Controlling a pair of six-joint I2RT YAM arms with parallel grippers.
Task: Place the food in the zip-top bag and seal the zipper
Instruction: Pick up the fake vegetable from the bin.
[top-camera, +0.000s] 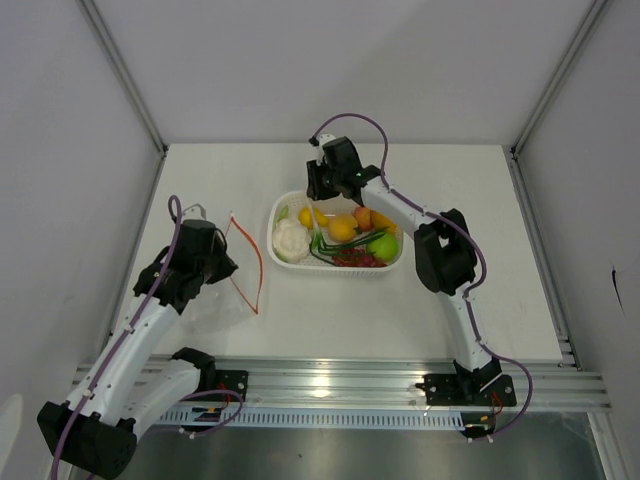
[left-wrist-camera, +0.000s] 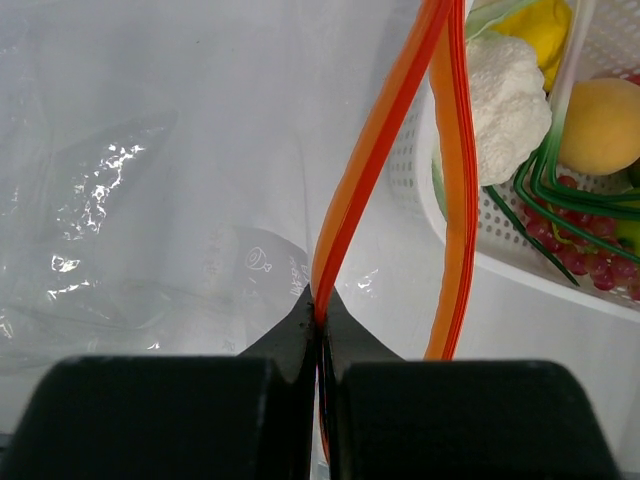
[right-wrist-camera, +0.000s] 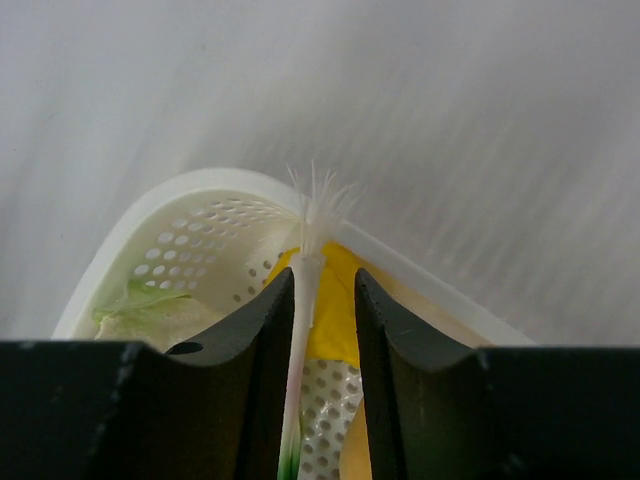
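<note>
Food (top-camera: 342, 229) in basket (top-camera: 271, 236) — zip-top bag (top-camera: 216, 306) at left

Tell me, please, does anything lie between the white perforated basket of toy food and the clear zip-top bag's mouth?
Nothing visible does. Only bare white table separates the white perforated basket from the red-orange zipper strip of the clear bag, which the left gripper pinches.

Left pincer (left-wrist-camera: 320, 312) clamping zipper (left-wrist-camera: 365, 180), basket (left-wrist-camera: 540, 272) beside

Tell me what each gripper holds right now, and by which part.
Left gripper pinches the zip-top bag by one lip of its orange zipper. Right gripper straddles a white tufted stalk, jaws not closed on it.
</note>
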